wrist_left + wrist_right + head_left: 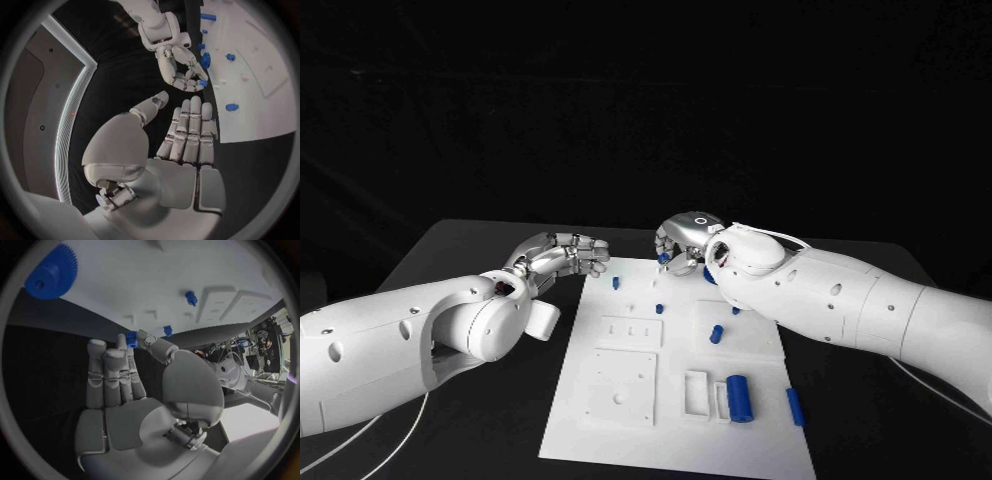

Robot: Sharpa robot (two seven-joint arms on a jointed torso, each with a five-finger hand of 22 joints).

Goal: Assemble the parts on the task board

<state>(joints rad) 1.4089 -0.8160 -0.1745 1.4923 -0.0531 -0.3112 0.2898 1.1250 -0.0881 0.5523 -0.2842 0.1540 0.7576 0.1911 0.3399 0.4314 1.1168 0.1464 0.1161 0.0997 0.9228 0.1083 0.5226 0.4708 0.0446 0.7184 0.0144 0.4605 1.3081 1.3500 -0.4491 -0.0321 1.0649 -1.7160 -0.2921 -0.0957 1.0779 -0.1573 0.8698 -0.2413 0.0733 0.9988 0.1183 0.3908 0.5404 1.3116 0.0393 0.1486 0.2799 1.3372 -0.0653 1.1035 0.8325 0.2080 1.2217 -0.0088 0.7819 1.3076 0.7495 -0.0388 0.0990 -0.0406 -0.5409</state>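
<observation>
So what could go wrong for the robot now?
The right hand pinches a small blue part only at its fingertips, at the far edge of the task board, so it might slip and fall onto the black table. The blue gear lies close by and could get bumped. The left hand, open beside the board, could get in the way.

The task board [678, 440] is showing plain white against the black table [473, 250], with no markings beyond its own raised white frames. The parts are showing a solid blue: a cylinder [738, 396], a thin bar [795, 406], a short peg [717, 334] and a toothed gear [52, 273] (the gear being the same flat blue all over). The left hand [567, 254] and right hand [681, 246] are gleaming silver with darker grey seams, and the arms [877, 310] are showing glossy white.
</observation>
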